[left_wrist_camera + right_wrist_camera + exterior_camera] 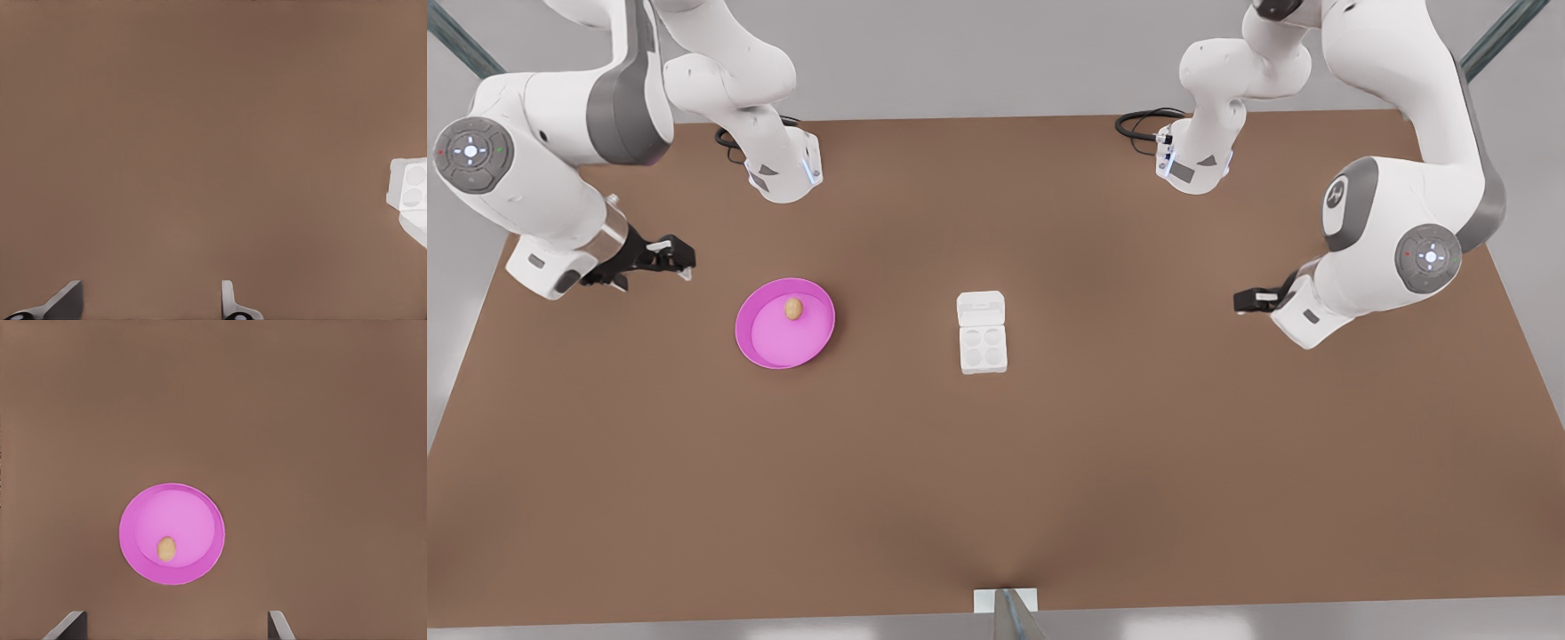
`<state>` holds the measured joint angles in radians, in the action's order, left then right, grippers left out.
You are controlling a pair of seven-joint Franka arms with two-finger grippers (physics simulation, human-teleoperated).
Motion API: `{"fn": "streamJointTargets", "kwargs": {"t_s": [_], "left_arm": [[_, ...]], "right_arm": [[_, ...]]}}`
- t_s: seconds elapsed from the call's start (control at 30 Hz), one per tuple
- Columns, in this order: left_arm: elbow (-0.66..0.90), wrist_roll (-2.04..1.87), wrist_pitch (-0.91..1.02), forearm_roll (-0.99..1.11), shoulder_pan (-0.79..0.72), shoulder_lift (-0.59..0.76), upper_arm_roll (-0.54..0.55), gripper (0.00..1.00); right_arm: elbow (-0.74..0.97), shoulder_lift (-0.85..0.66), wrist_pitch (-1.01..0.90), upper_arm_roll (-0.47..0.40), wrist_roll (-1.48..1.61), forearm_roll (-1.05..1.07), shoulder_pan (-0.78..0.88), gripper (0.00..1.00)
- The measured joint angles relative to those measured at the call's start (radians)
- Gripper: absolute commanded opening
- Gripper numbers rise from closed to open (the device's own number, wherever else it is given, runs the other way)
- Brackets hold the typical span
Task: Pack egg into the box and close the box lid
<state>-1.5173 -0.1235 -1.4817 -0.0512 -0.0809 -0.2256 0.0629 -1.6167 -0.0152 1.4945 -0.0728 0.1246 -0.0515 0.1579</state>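
Right hand (680, 260): at the front view's left, above bare table (996, 498), just left of the plate (785, 323) and apart from it. The right wrist view looks down on the plate (172, 533); both fingertips (68, 625) show far apart, so the hand is wide and holds nothing.

Plate: round, pink, left of centre on the table. Egg (793, 308) lies on it, in the part farther from the camera, near the rim; tan-brown, on its side. In the right wrist view the egg (166, 549) sits off-centre on the plate.

Box (983, 348): white, near table centre, well apart from the plate to its right. Four round cups face up, none filled. Lid (981, 309) is swung open and lies flat on the table, joined to the tray's far edge.

Left hand (1249, 300): at the front view's right, above bare table, well apart from the box. The left wrist view catches a corner of the box (410, 193) at its frame edge, two cups visible. Fingertips (227, 299) stand wide apart; hand is wide, nothing held.
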Motion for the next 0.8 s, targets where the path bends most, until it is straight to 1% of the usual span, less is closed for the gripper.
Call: {"fn": "streamJointTargets", "kwargs": {"t_s": [0.1, 0.13, 0.27, 0.37, 0.6, 0.67, 0.8], "left_arm": [[0.001, 0.000, -0.019, -0.005, 0.003, -0.009, 0.000, 1.00], [0.002, 0.000, -0.024, -0.005, 0.005, -0.010, -0.001, 1.00], [0.003, 0.001, -0.036, -0.006, 0.007, -0.013, -0.002, 1.00], [0.002, 0.001, -0.041, -0.005, 0.006, -0.016, -0.002, 1.00], [0.001, 0.002, -0.045, -0.004, 0.009, -0.018, -0.002, 1.00], [0.001, 0.002, -0.046, 0.002, 0.009, -0.018, -0.002, 1.00], [0.001, 0.002, -0.046, 0.006, 0.010, -0.029, -0.002, 1.00]], "right_arm": [[-0.001, 0.003, 0.018, -0.002, 0.011, -0.001, 0.017, 1.00], [-0.035, 0.009, 0.025, 0.000, 0.014, -0.003, 0.019, 1.00], [-0.317, 0.002, 0.170, 0.002, 0.023, -0.006, 0.035, 1.00], [-0.500, -0.042, 0.322, 0.004, 0.028, -0.006, 0.040, 1.00], [-0.754, -0.078, 0.634, 0.002, 0.032, -0.001, -0.102, 1.00], [-0.790, -0.072, 0.707, 0.003, 0.032, -0.001, -0.104, 1.00], [-0.823, -0.048, 0.802, 0.008, 0.032, -0.001, -0.053, 1.00]]}}
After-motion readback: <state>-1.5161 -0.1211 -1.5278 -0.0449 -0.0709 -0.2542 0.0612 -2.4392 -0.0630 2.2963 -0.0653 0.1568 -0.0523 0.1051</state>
